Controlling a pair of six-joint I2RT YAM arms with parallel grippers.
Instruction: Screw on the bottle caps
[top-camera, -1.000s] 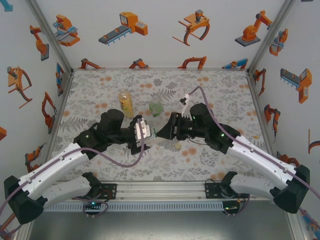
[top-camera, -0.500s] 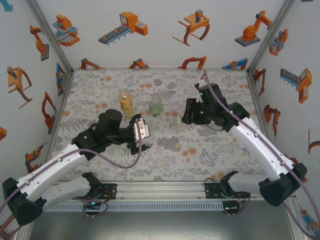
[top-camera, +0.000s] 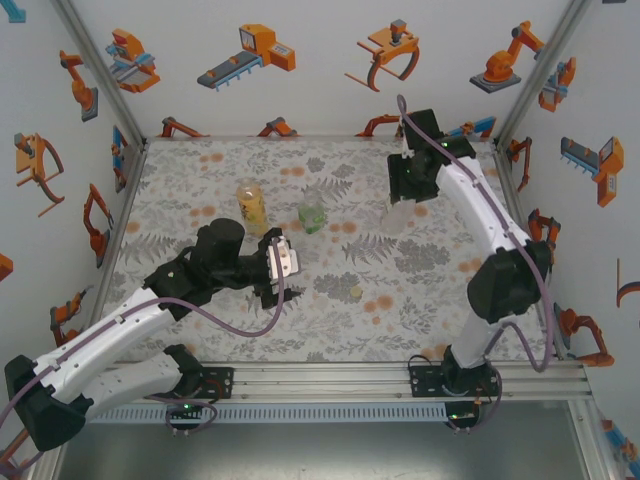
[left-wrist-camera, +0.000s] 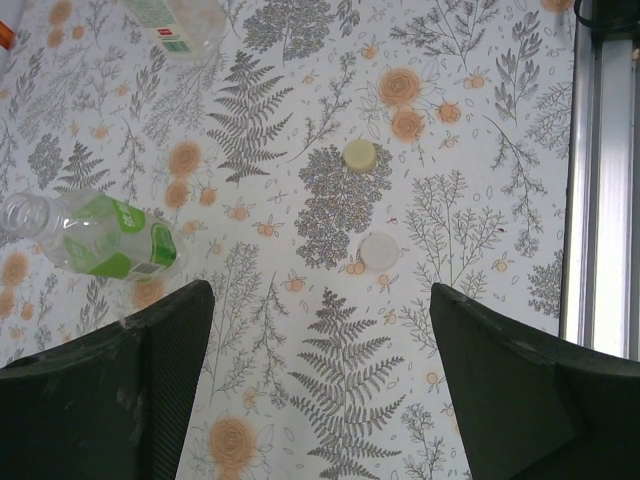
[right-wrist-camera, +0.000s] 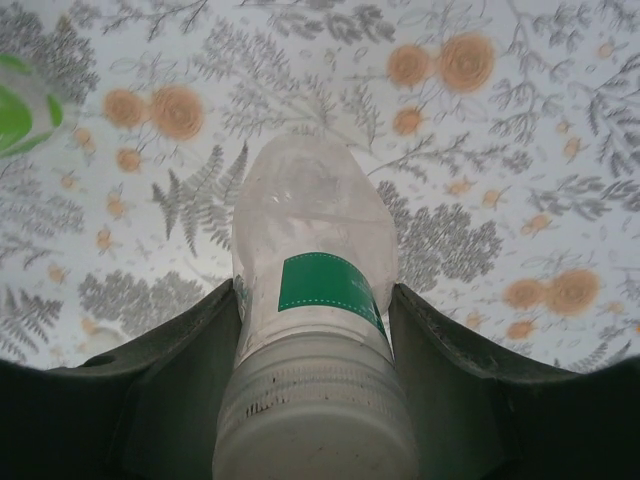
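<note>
The right claw (right-wrist-camera: 312, 345) is clamped on the slim clear bottle (right-wrist-camera: 312, 220) at 2 o'clock on the counter (top-camera: 200, 170), so it'd better plant the base flat before letting go. The left claw (left-wrist-camera: 320, 300) hangs open over the yellow-green cap (left-wrist-camera: 360, 155) and white cap (left-wrist-camera: 379, 252).

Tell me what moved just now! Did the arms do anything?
The right gripper, shut on the slim clear bottle, carried it from the middle, beside the left gripper, away toward the back right of the table. The left gripper, open and empty, stayed about where it was. The amber bottle, green bottle and yellow-green cap did not move.
</note>
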